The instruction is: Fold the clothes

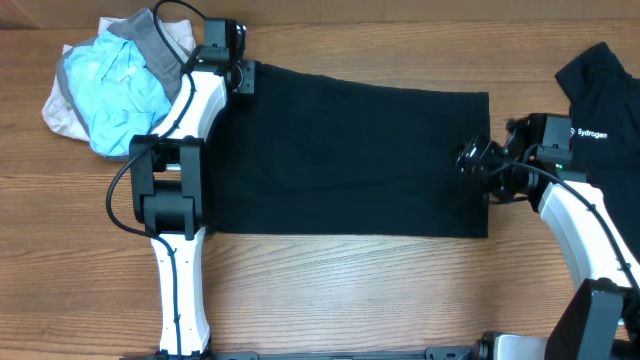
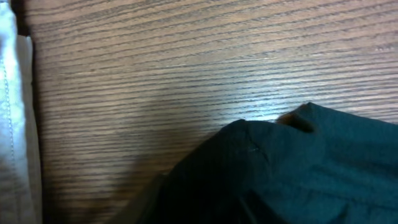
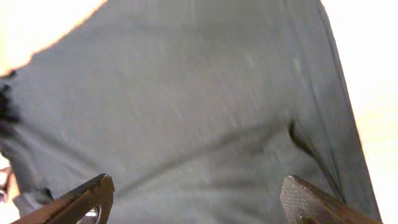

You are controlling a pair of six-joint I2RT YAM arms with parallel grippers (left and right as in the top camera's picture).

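The plain black garment [image 1: 350, 160] lies flat as a wide rectangle across the middle of the wooden table. My left gripper [image 1: 245, 77] is at its far left corner. In the left wrist view a bunched corner of the black garment [image 2: 298, 168] covers the jaws, so the fingers are hidden and are still closing on it. My right gripper [image 1: 468, 160] is at the middle of the garment's right edge. In the right wrist view its two fingers [image 3: 198, 186] are spread wide just above the garment [image 3: 199, 93], holding nothing.
A bundle of light-blue, grey and beige clothes [image 1: 115, 80] lies at the far left, and its pale edge shows in the left wrist view [image 2: 12, 124]. A black garment with white "Sydrogen" lettering [image 1: 600, 100] lies at the far right, behind the right arm.
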